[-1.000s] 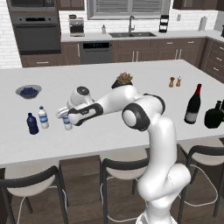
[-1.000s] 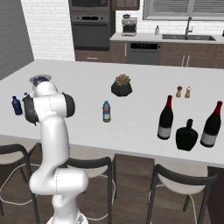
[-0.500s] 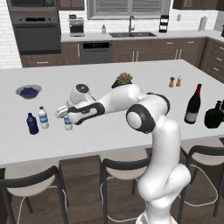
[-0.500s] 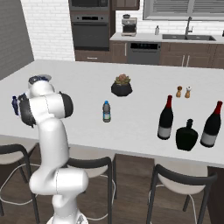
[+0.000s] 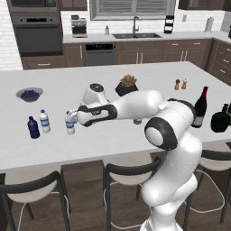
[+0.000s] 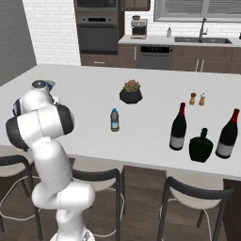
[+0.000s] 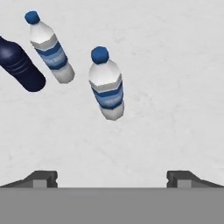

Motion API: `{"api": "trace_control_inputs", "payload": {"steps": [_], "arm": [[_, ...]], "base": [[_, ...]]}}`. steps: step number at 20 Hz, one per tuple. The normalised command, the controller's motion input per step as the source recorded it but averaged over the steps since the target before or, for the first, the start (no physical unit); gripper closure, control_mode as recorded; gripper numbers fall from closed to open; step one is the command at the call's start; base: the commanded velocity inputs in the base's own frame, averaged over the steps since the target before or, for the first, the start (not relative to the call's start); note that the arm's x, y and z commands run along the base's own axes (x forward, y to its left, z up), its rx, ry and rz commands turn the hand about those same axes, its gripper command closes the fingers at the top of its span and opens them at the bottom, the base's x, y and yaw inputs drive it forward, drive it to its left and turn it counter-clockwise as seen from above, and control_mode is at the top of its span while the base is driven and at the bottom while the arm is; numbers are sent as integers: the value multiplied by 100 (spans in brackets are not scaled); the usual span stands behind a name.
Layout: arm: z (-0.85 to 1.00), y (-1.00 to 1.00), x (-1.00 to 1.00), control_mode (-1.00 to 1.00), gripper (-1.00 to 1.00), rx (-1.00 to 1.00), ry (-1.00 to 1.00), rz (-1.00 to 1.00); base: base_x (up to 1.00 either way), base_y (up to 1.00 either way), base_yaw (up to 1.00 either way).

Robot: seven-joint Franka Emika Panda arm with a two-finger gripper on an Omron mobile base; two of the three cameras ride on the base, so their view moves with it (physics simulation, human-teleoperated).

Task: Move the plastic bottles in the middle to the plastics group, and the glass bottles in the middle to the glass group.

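Observation:
My gripper (image 5: 75, 116) hovers open just above and behind a small clear plastic bottle (image 5: 70, 126) standing at the left of the island. In the hand view this bottle (image 7: 106, 85) has a blue cap and blue label, and it stands apart from my gripper (image 7: 112, 179). Left of it stands the plastics group: a clear bottle (image 5: 44, 121) (image 7: 49, 46) and a navy bottle (image 5: 32, 127) (image 7: 19, 65). A grey-blue bottle (image 6: 114, 119) stands mid-island. Two tall wine bottles (image 6: 178, 127) (image 6: 228, 134) flank the squat black bottle (image 6: 201, 146).
A clear bowl of blue fruit (image 5: 30, 94) sits behind the small bottles. A potted plant (image 5: 128, 85) stands mid-island, and salt and pepper shakers (image 5: 180, 84) stand further right. Stools line the near edge of the island (image 5: 90, 149).
The hand has moved right, away from the clear bottle, jaws wide. The arm's elbow has swung right and lower. The bottles have not moved.

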Motion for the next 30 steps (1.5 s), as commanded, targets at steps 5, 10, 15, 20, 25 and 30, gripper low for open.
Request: {"api": "trace_control_inputs", "payload": {"steps": [5,10,15,20,25,30], "arm": [[23,-88,-27,-100,-100,1,9,-1],[24,-81,-4,-100,-100,0,7,-8],[12,-90,-4,-100,-100,0,0,-12],[0,-89,-3,-100,-100,-3,0,-15],[-1,-84,3,-100,-100,-10,0,-16],[0,-68,31,-100,-100,-6,0,-19]], "base": [[0,0,0],[0,0,0],[0,0,0],[0,0,0],[0,0,0],[0,0,0]]}}
